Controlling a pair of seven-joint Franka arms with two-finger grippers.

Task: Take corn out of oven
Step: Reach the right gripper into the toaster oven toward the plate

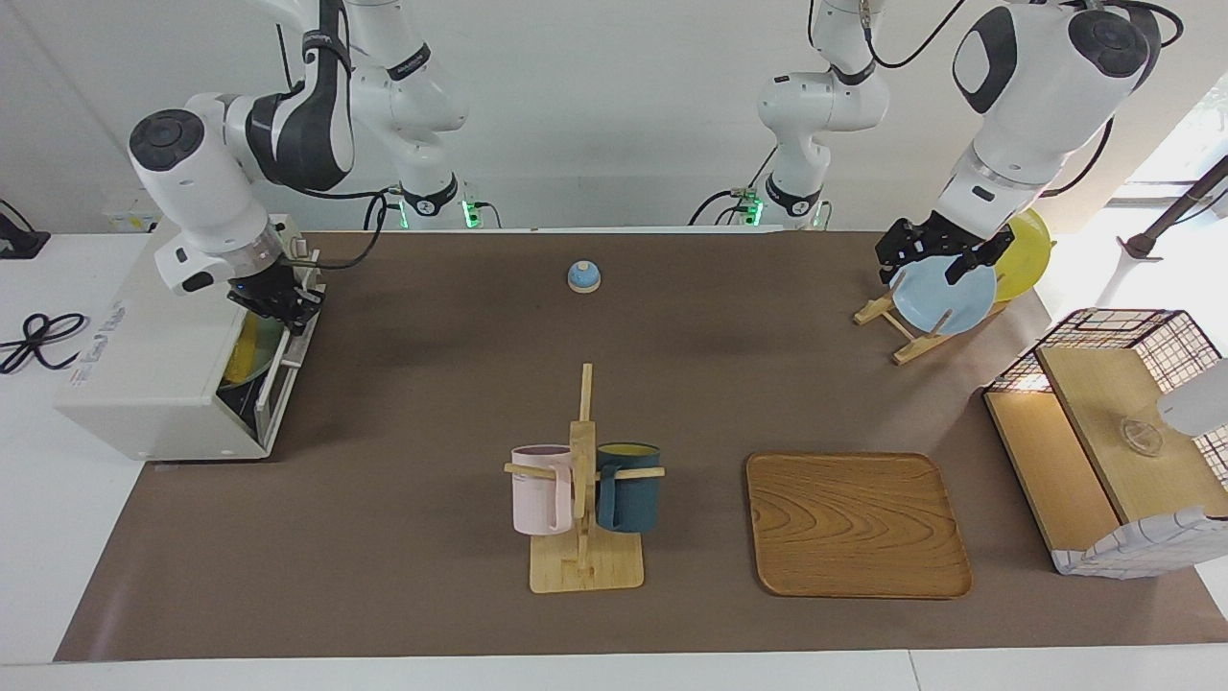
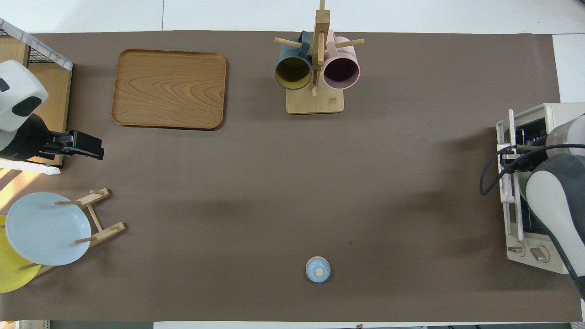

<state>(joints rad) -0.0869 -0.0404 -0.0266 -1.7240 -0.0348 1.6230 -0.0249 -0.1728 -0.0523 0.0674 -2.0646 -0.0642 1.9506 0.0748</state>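
Jaws: right gripper (image 1: 281,305) clamps oven (image 1: 153,374) door handle (image 1: 275,357), left gripper (image 1: 929,257) open | swing door fully down, corn (image 1: 247,347) inside

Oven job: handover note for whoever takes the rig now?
Right gripper: shut on the oven door handle, door pulled partly open.
Left gripper: open, waiting near the plate rack.
Oven: at the right arm's end of the table. Something yellow shows inside the gap; probably the corn, can't confirm.
Done: door started.
Left: finish opening, release the handle, take the corn out.
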